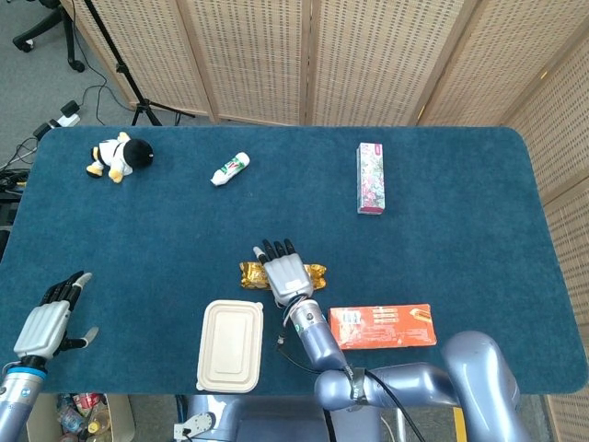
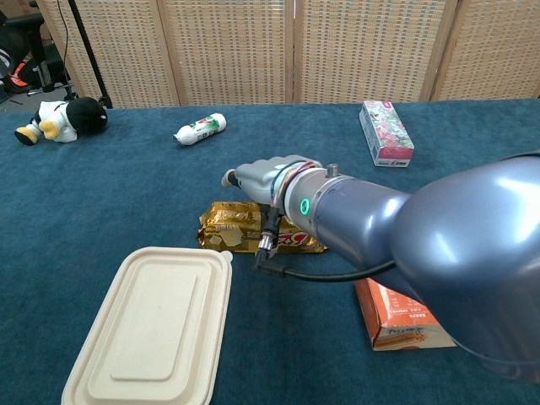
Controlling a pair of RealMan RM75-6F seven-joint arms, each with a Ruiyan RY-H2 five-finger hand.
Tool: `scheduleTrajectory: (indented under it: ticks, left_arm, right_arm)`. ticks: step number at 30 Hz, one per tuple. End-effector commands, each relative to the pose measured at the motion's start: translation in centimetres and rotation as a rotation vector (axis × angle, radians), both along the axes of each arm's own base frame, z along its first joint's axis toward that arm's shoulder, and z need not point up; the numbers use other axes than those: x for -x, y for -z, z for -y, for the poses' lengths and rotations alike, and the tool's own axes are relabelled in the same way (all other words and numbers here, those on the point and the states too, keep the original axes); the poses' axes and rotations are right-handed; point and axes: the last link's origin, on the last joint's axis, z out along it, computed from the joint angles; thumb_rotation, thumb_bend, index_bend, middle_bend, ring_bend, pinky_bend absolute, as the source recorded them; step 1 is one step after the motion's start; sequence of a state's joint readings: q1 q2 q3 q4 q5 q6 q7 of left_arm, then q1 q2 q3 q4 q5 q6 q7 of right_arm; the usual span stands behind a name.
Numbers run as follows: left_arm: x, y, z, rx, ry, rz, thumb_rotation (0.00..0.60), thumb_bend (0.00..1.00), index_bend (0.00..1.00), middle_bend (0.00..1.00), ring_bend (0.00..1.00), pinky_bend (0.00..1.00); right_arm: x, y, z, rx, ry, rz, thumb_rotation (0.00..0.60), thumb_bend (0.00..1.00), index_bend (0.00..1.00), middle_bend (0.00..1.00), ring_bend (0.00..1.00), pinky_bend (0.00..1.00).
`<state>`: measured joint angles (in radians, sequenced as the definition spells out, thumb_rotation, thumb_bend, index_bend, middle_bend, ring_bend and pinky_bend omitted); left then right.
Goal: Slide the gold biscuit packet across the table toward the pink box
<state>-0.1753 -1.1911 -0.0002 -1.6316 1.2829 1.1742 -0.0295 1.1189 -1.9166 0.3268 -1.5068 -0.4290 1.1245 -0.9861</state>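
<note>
Near the front middle of the blue-carpeted table (image 1: 442,221), the right hand (image 1: 283,273) is lying flat, fingers spread, over the crinkly gold foil biscuit packet (image 2: 229,228), which is sitting just beyond the beige lidded food container (image 1: 230,343). Far off to the right, the pink floral cardboard box (image 1: 372,178) is resting near the back edge. At the near left corner, the left hand (image 1: 46,321) is hovering with fingers apart, holding nothing.

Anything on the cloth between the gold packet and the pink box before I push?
Nothing. In the head view, the stretch from the gold biscuit packet up to the pink box is bare blue cloth; the right hand lies over the packet.
</note>
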Motion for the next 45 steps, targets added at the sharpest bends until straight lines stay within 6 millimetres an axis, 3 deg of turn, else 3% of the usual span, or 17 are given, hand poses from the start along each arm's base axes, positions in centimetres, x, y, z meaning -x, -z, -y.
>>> scheduleTrajectory:
  ticks: [1, 31, 45]
  left_arm:
    - [0.0, 0.0, 0.0, 0.003, -0.001, 0.002, 0.600, 0.30, 0.00, 0.00, 0.00, 0.00]
    - [0.7, 1.0, -0.1, 0.035, -0.027, 0.009, 0.600, 0.30, 0.00, 0.00, 0.00, 0.00]
    - [0.7, 1.1, -0.1, 0.045, -0.042, 0.029, 0.600, 0.30, 0.00, 0.00, 0.00, 0.00]
  right_arm:
    - [-0.2, 0.4, 0.3, -0.005, 0.004, 0.000, 0.600, 0.26, 0.02, 0.00, 0.00, 0.00]
    - [-1.1, 1.5, 3.8, 0.022, 0.006, -0.031, 0.600, 0.26, 0.02, 0.00, 0.00, 0.00]
    - [0.4, 0.6, 6.0, 0.066, 0.012, -0.093, 0.600, 0.26, 0.02, 0.00, 0.00, 0.00]
